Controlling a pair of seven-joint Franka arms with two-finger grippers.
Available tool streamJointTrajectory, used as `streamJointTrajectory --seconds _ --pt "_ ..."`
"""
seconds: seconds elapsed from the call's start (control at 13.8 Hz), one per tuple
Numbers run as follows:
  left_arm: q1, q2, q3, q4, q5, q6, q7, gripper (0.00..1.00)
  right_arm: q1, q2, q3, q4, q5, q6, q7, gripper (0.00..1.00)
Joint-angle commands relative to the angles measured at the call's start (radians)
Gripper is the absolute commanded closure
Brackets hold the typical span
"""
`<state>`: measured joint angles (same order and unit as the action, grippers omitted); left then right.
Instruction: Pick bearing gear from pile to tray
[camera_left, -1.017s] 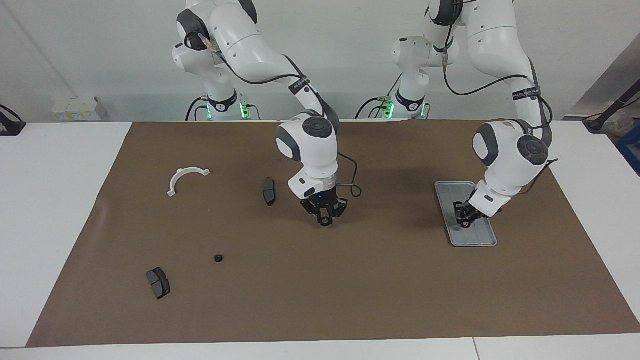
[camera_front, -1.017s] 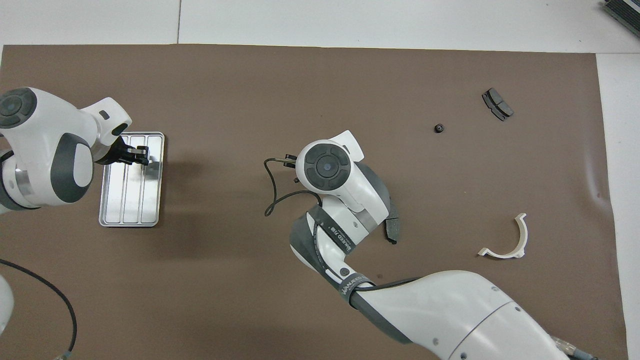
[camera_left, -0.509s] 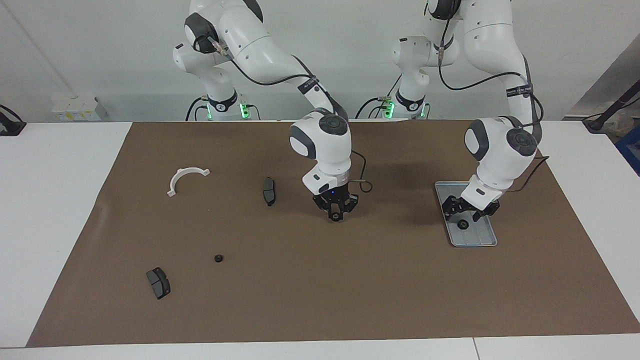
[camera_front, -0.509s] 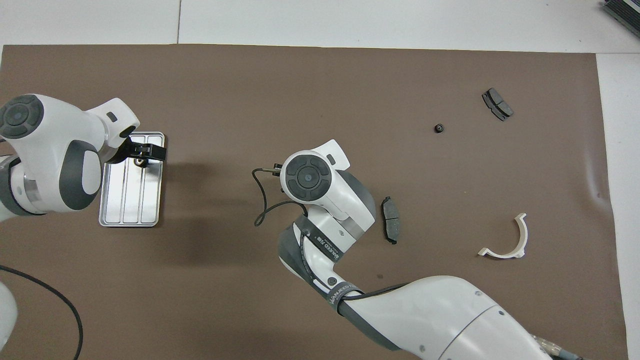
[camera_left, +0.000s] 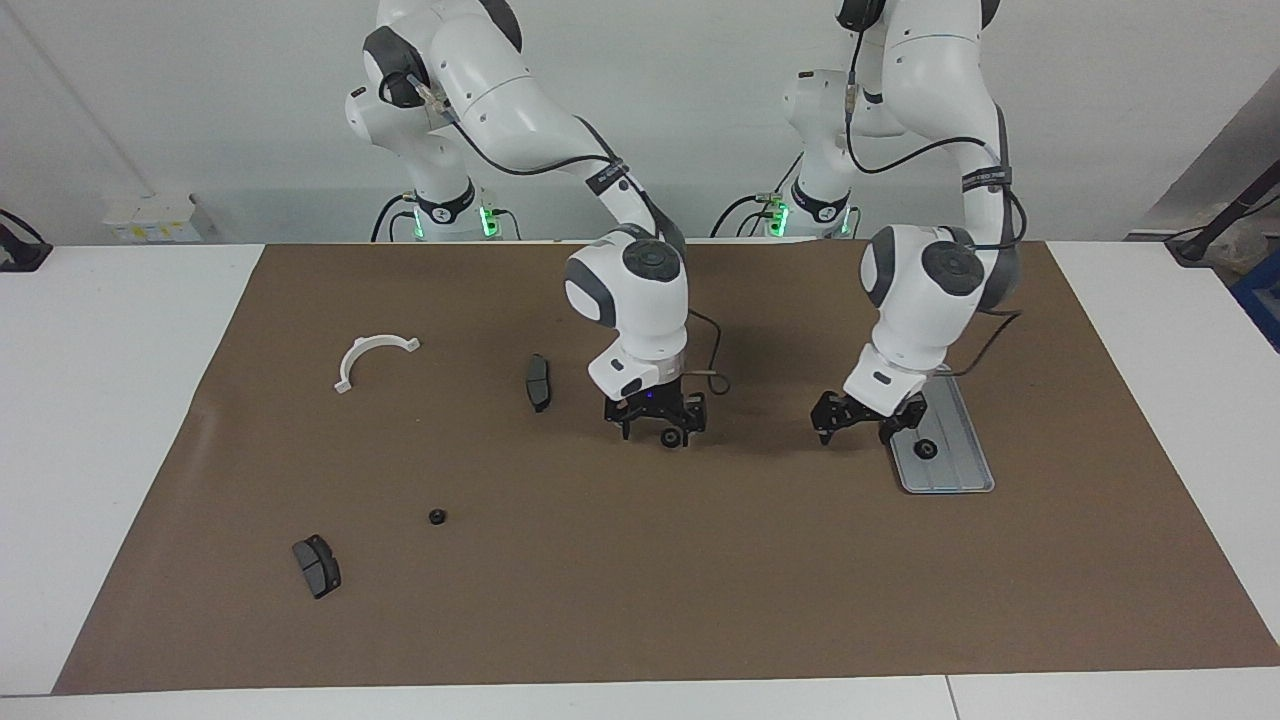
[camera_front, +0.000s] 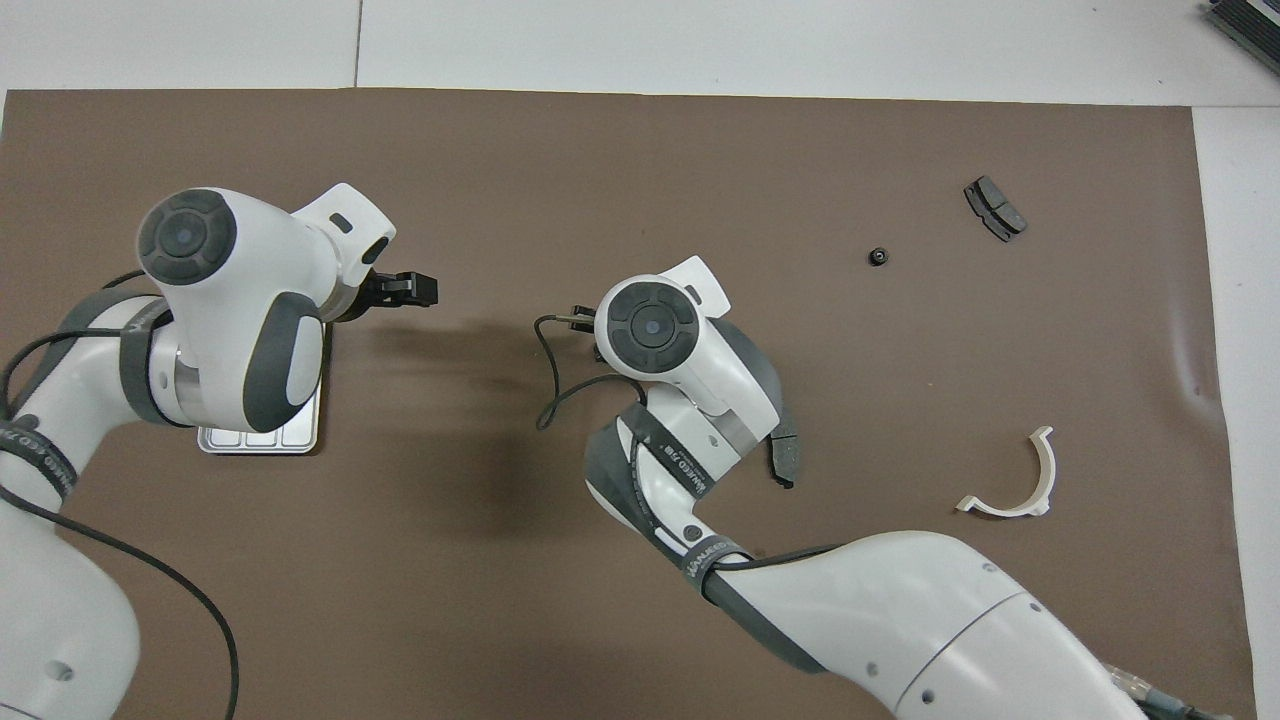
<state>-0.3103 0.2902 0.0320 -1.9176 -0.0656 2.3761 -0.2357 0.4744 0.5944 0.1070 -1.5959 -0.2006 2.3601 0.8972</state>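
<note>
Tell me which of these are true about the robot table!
1. A small black gear lies in the tray. True.
2. The white half-ring is in the tray. False: it lies on the brown mat, toward the right arm's end.
3. Two dark brake pads lie on the mat. True: one is nearer to the robots than the other.
4. The left gripper holds a gear. False: it is open and empty, over the mat beside the tray.
</note>
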Motion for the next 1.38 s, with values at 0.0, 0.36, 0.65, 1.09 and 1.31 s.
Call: streamJointTrajectory --seconds 0.0,0.36,0.65,1.09,1.31 --pt "-0.120 0.001 0.016 -0.021 -0.013 0.171 -0.205 0.00 -0.103 0.001 0.016 0.011 -0.020 0.004 -0.131 0.00" --pt "-0.295 0.095 0.016 -0.004 -0.013 0.365 -0.326 0.00 -0.250 -0.007 0.019 0.004 -0.003 -0.018 -0.351 0.00" --pt "-0.351 0.150 0.011 0.014 -0.011 0.402 -0.324 0.00 -0.313 -0.011 0.022 0.005 0.000 -0.047 -0.466 0.00" --pt "-0.397 0.152 0.013 -0.023 -0.007 0.333 -0.313 0.10 -0.393 -0.011 0.020 0.007 0.058 -0.090 -0.725 0.00" --pt "-0.397 0.142 0.014 -0.032 -0.002 0.285 -0.310 0.27 -0.428 -0.005 0.020 0.005 0.056 -0.085 -0.785 0.03"
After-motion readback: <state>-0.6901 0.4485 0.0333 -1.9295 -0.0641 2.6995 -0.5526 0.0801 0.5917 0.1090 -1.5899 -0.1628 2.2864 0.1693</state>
